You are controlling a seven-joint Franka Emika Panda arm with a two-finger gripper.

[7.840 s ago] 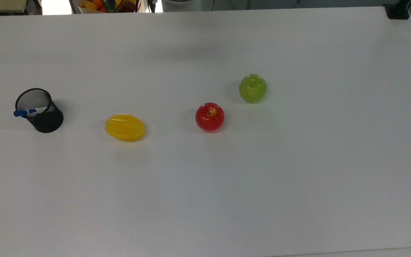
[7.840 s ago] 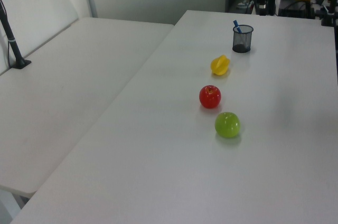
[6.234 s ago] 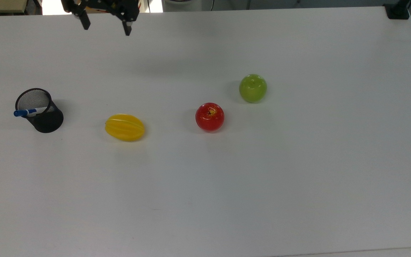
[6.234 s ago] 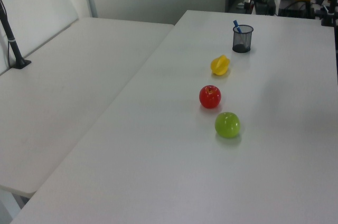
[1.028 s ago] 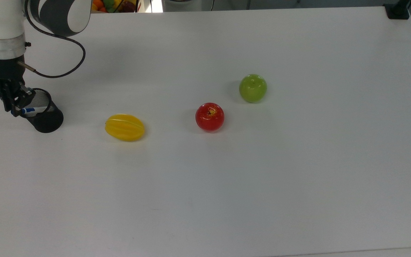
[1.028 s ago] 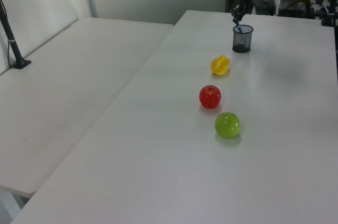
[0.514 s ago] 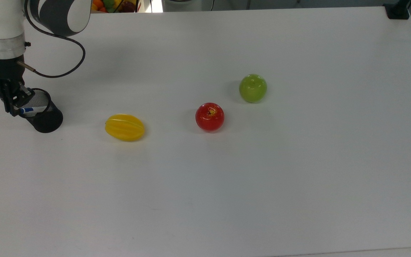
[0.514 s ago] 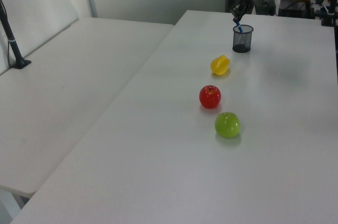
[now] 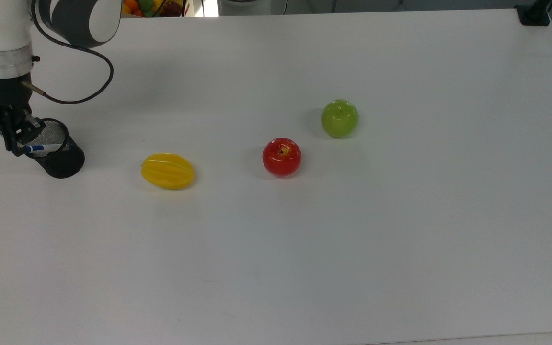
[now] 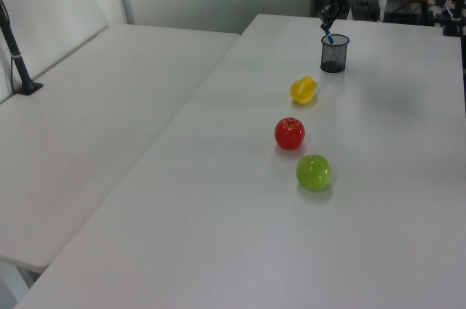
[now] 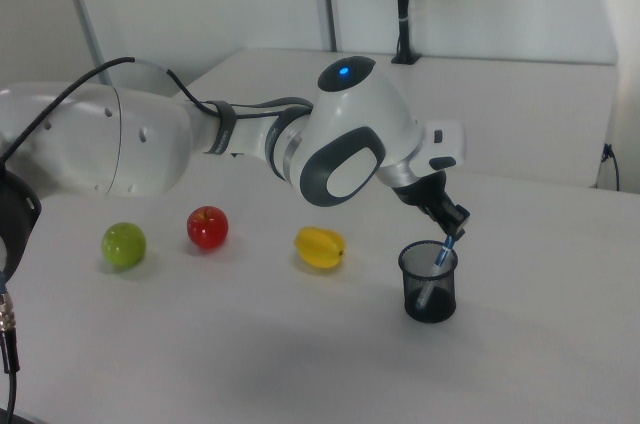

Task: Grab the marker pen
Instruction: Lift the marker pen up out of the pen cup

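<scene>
Your marker pen point(image 9: 43, 148): white barrel w/ blue cap, leaning in mesh cup point(image 9: 60, 158), cap toward 9 o'clock in the top view. Hand point(image 9: 19, 143) pinches the cap.

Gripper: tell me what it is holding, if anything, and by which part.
The gripper has its jaws closed on the marker pen at its blue cap end, while the pen's lower part sits inside the black mesh cup.

Gripper point(image 11: 452, 225) points down (arm bent), fingers closed.
</scene>
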